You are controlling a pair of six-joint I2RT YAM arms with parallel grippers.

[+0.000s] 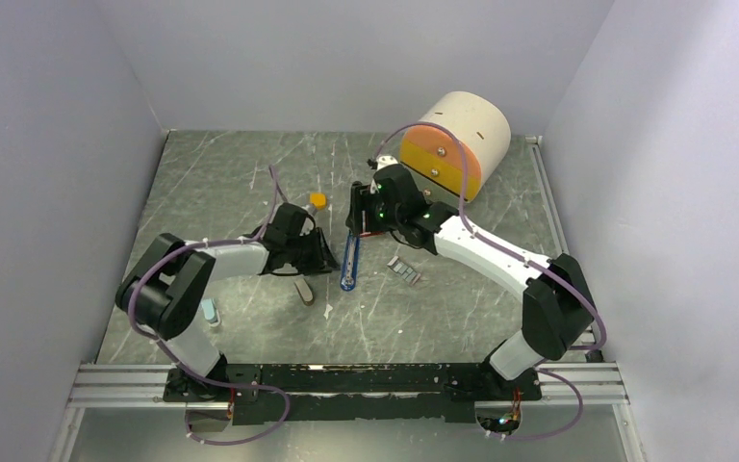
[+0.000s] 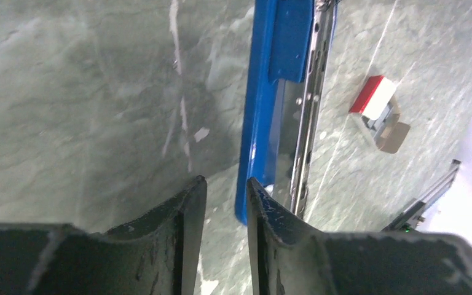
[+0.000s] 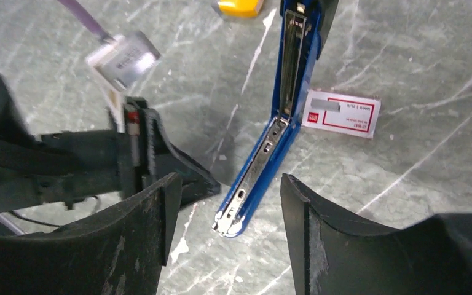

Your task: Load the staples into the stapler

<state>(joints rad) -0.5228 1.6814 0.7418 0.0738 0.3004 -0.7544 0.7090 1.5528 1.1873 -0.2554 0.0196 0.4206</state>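
The blue stapler (image 1: 348,262) lies opened out flat on the marbled table, its metal staple channel (image 3: 291,61) facing up. The staples (image 1: 402,267) show as a small grey ribbed block right of the stapler, next to the red-and-white box (image 3: 344,115); the box (image 2: 375,98) also shows in the left wrist view. My left gripper (image 1: 325,258) hangs just left of the stapler, and its fingers (image 2: 190,209) stand a little apart with only table between them. My right gripper (image 3: 227,190) is open, held above the stapler's far part (image 3: 228,222) without touching it.
A beige drum with an orange and yellow face (image 1: 457,140) stands at the back right. An orange-yellow little block (image 1: 318,200) lies behind my left gripper. A small grey object (image 1: 303,289) and a pale one (image 1: 209,311) lie near the left arm. Walls close three sides.
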